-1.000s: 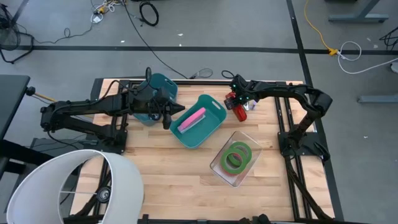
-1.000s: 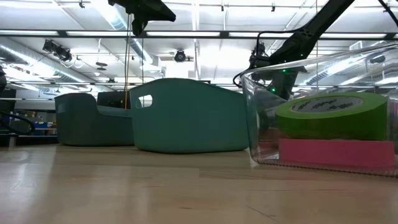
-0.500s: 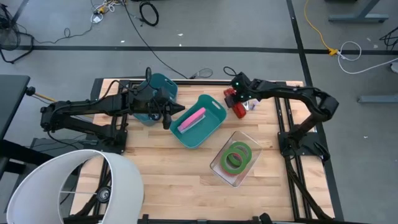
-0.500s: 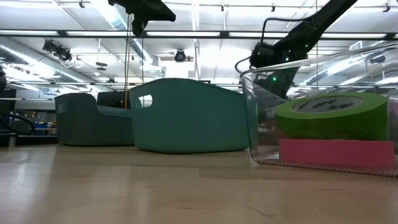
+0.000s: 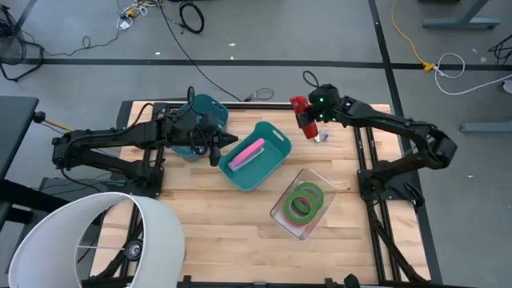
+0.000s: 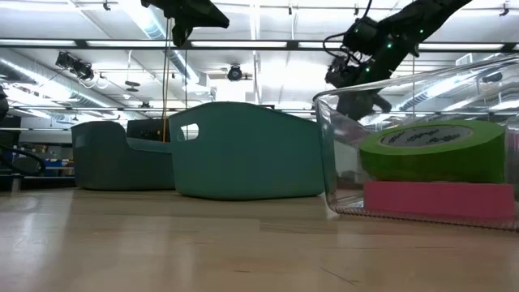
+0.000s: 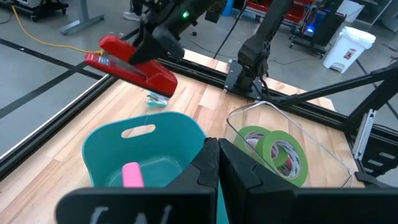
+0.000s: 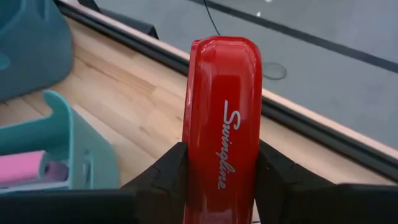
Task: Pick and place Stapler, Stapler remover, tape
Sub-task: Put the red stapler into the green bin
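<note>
I see right gripper (image 5: pixel 302 120) clamping glossy red stapler (image 5: pixel 301 117) above the desk; teal plastic bin (image 5: pixel 258 156) holds pink block (image 5: pixel 247 152).

Two dark, near-black jointed arms on black frame bases. Right arm (image 5: pixel 384 124): slim tubular links, black cable looped near wrist, small green light lit there. Left arm (image 5: pixel 112 142): same dark finish, bulkier wrist housing. Fingers (image 8: pixel 163 177) matte black, angular.
</note>
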Controlling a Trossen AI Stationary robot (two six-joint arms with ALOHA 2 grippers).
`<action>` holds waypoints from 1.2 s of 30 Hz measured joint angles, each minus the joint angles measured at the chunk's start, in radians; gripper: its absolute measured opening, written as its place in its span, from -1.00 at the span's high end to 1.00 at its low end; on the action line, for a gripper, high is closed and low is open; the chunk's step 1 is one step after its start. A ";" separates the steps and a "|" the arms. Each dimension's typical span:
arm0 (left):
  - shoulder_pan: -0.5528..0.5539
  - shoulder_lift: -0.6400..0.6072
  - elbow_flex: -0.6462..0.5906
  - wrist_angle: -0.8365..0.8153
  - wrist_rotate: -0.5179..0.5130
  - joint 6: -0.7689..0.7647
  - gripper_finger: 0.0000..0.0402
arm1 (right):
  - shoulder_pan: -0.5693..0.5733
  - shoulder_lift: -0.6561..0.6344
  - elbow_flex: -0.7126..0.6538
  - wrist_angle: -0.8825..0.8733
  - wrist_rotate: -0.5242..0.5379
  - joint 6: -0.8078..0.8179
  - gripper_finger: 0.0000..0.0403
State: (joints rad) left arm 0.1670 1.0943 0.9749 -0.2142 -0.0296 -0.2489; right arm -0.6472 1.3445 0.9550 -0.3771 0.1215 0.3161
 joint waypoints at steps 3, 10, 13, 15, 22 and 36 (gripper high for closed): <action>0.000 0.000 0.000 0.000 0.000 0.000 0.95 | 0.000 -0.029 0.000 0.006 -0.004 -0.011 0.35; 0.000 0.000 0.000 0.000 0.000 0.022 0.95 | 0.007 -0.065 0.000 0.089 -0.150 -0.137 0.35; 0.000 0.000 0.000 -0.001 0.000 0.026 0.95 | 0.026 -0.065 0.000 0.112 -0.209 -0.218 0.35; 0.000 0.000 0.000 -0.001 0.000 0.026 0.95 | 0.044 -0.065 0.000 0.125 -0.233 -0.290 0.35; 0.000 0.000 0.000 -0.002 0.000 0.026 0.95 | 0.111 -0.065 0.000 0.170 -0.277 -0.510 0.35; 0.000 0.000 0.000 -0.002 0.000 0.026 0.95 | 0.167 -0.064 0.000 0.330 -0.482 -0.710 0.35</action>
State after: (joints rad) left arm 0.1671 1.0943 0.9749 -0.2157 -0.0296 -0.2231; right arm -0.4797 1.2800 0.9548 -0.0470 -0.3606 -0.3942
